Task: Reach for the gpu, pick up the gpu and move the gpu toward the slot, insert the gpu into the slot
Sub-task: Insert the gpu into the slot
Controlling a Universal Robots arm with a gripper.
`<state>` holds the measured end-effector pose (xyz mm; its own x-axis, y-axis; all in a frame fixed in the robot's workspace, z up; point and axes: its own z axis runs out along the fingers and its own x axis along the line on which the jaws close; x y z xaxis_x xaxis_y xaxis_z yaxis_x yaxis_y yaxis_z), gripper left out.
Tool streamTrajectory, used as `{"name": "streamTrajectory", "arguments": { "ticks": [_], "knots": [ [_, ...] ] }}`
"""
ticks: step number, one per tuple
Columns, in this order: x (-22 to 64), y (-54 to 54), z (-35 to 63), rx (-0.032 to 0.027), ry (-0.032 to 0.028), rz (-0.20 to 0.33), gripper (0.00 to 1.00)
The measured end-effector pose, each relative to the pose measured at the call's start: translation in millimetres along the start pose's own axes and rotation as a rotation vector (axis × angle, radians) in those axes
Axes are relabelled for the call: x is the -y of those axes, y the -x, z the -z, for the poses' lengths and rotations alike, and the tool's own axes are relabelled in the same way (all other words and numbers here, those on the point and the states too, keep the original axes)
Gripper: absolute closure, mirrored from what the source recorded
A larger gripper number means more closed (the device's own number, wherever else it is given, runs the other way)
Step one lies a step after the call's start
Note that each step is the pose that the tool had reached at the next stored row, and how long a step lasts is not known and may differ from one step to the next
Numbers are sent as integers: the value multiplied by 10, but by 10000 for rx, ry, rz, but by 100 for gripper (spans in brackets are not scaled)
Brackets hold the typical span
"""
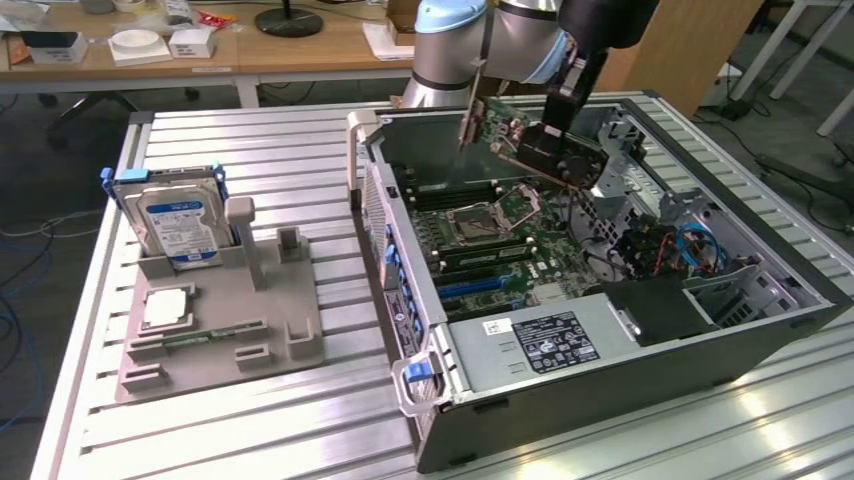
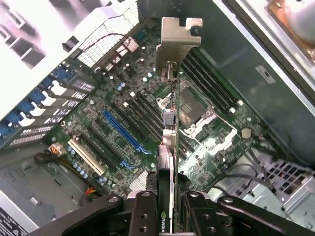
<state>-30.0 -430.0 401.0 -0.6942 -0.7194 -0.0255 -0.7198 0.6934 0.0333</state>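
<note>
The gripper [image 1: 563,118] is clamped on the gpu [image 1: 541,148], fingers drawn in to a narrow gap with the card pinched between them. In the wrist view the two dark fingers [image 2: 143,214] press on either face of the thin card [image 2: 168,147], which is seen edge-on and runs away from the gripper [image 2: 170,202] to its silvery end bracket [image 2: 179,34].

In the exterior view, the gpu hangs in the air over the open computer case [image 1: 601,330], at about 12 o'clock from the middle of the motherboard [image 1: 521,240]. The card is tilted, its bracket [image 1: 470,110] at the 10 o'clock end and the dark body sloping down toward 4 o'clock. It touches neither the board nor the case walls.

On the motherboard the slot [image 2: 137,123], a long black strip, lies just beside the blue connector strip [image 2: 123,130], among several similar black strips. The gpu is well apart from it, held above the area of the processor socket [image 2: 189,105].

On the bench [image 1: 267,140], at 9 o'clock from the case, a grey holder [image 1: 227,320] carries a hard drive [image 1: 180,225] standing upright at its 11 o'clock corner.
</note>
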Motion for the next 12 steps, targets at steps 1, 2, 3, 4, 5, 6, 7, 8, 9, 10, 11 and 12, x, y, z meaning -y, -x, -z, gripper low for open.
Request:
{"name": "streamTrajectory", "arguments": {
  "ticks": [1, 2, 3, 4, 5, 6, 7, 8, 9, 10, 11, 12],
  "knots": [
    [1, 1, -1, 1, 7, 118, 74],
    [0, 0, -1, 1, 13, 223, 74],
    [0, 0, -1, 0, 18, 334, 74],
    [0, 0, -1, -3, 24, 465, 74],
    [0, 0, -1, -8, 28, 616, 74],
    [0, 0, -1, -13, 32, 756, 74],
    [0, 0, -1, -20, 36, 921, 74],
    [0, 0, -1, -25, 40, 1085, 74],
    [0, 0, -2, -27, 44, 1218, 74],
    [0, 0, -2, -30, 50, 1349, 74],
    [0, 0, -2, -33, 56, 1500, 74],
    [0, 0, -3, -34, 63, 1661, 74]
  ]
}}
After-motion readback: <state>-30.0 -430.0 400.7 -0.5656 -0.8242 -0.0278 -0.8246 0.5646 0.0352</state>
